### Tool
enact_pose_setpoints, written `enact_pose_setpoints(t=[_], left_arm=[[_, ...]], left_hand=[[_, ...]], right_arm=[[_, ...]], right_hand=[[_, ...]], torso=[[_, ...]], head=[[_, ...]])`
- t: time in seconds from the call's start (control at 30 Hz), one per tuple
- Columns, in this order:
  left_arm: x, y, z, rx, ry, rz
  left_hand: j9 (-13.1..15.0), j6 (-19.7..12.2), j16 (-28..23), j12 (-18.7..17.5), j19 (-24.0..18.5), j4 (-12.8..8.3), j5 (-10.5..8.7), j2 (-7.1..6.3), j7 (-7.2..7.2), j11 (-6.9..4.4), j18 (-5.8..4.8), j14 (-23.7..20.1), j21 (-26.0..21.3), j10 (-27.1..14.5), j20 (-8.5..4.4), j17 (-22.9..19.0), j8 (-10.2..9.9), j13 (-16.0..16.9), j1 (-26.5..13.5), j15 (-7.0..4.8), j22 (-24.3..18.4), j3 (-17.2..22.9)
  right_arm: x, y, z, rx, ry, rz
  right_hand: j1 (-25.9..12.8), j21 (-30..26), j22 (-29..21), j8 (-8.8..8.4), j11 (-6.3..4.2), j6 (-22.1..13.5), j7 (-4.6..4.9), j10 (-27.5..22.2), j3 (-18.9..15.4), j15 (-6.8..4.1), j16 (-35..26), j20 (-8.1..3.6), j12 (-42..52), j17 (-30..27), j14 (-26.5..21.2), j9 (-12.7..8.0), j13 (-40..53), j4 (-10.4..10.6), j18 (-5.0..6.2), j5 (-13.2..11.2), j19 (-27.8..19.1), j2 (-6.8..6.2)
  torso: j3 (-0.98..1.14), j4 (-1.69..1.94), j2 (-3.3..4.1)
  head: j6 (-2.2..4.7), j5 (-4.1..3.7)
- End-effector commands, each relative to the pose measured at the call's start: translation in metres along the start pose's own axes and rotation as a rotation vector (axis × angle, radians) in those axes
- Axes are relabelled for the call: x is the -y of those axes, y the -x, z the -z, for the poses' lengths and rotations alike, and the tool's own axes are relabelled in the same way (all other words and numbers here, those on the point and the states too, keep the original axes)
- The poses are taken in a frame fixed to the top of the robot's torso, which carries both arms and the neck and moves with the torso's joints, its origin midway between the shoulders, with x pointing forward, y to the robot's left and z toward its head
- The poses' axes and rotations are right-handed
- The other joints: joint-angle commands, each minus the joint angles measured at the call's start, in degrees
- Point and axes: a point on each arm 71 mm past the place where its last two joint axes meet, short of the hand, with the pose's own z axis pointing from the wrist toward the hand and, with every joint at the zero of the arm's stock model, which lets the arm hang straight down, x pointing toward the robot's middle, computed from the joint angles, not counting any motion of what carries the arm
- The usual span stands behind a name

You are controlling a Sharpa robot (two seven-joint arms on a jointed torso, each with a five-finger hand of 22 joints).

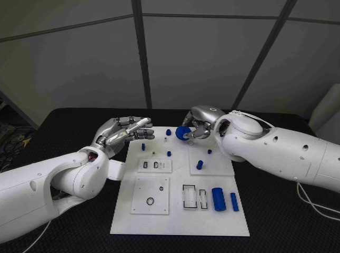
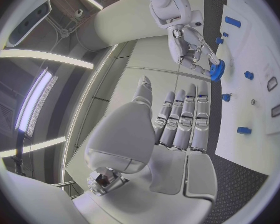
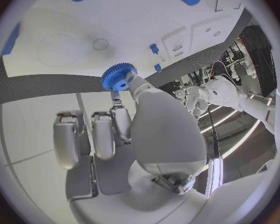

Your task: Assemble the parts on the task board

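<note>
Now blue gear (image 3: pixel 118 77) in right hand (image 1: pixel 202 124).

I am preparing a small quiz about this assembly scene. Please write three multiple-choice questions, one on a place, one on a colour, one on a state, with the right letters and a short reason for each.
1. Where is the gear?
A. near the board's far edge
B. at the board's near edge
C. off the table

2. What colour is the gear?
A. grey
B. blue
C. red

3. What is the left hand holding?
A. the gear
B. a long cylinder
C. nothing

Answers: 1 A, the right hand holds it over the task board at its far edge. 2 B, both wrist views show it blue. 3 C, its fingers are bare.
</note>
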Motion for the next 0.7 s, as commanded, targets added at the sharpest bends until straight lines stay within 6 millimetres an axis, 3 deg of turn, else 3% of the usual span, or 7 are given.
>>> enact_pose_setpoints(t=[0.03, 0.37, 0.53, 0.7], left_arm=[[0.001, 0.001, 0.0, -0.001, 0.0, 0.017], [0.001, 0.002, -0.001, 0.003, 0.0, 0.017], [0.0, 0.001, -0.002, 0.001, 0.0, 0.018], [0.0, 0.0, -0.002, 0.0, 0.0, 0.019]], left_hand=[[-0.1, 0.1, -0.2, -0.3, 0.1, -0.2, 0.36, 0.59, 0.67, 0.0, -1.26, 0.1, 0.2, 0.2, -0.1, -0.1, -0.4, 0.0, -0.2, 0.22, -0.1, -0.2], [-0.1, 0.2, -0.2, -0.4, 0.1, -0.2, 0.36, 0.67, 0.66, 0.0, -1.25, 0.1, 0.2, 0.3, -0.09, -0.1, -0.4, 0.0, -0.2, 0.22, -0.1, -0.3], [-0.1, 0.2, -0.2, -0.4, 0.1, -0.2, 0.36, 0.67, 0.66, 0.0, -1.25, 0.1, 0.2, 0.3, -0.09, -0.1, -0.4, 0.0, -0.2, 0.22, -0.1, -0.3], [-0.1, 0.2, -0.2, -0.4, 0.1, -0.2, 0.36, 0.67, 0.66, 0.0, -1.25, 0.1, 0.2, 0.3, -0.09, -0.1, -0.4, 0.0, -0.2, 0.22, -0.1, -0.3]], right_arm=[[-0.013, 0.004, -0.004, 0.064, 0.017, 0.042], [-0.038, -0.009, -0.017, 0.047, 0.05, 0.057], [-0.044, -0.016, -0.023, 0.03, 0.053, 0.067], [-0.048, -0.02, -0.027, 0.009, 0.053, 0.075]], right_hand=[[-0.3, 0.3, 15.1, 0.15, 0.12, 1.5, -1.06, 0.4, 0.2, -0.53, 0.1, -0.53, 0.4, 5.9, 4.0, 1.3, 1.6, -0.1, -0.42, 0.3, 6.0, 0.27], [-0.3, 0.3, 15.1, 0.14, 0.11, 1.5, -1.08, 0.4, 0.2, -0.54, 0.0, -0.54, 0.4, 5.8, 4.0, 1.3, 1.6, -0.2, -0.42, 0.3, 6.0, 0.31], [-0.3, 0.3, 15.1, 0.12, 0.1, 1.5, -1.09, 0.4, 0.2, -0.54, 0.0, -0.54, 0.4, 5.8, 4.0, 1.3, 1.6, -0.2, -0.42, 0.3, 6.0, 0.33], [-0.4, 0.3, 15.1, 0.09, 0.1, 1.5, -1.08, 0.4, 0.2, -0.55, 0.0, -0.55, 0.4, 5.8, 4.0, 1.3, 1.6, -0.2, -0.42, 0.3, 6.0, 0.35]], torso=[[0.01, 0.04, 0.09], [0.07, -0.03, 0.12], [0.04, 0.07, 0.1], [0.07, -0.06, 0.09]], head=[[0.01, 0.13], [-0.19, 0.42], [-0.3, 0.4], [-0.43, 0.59]])
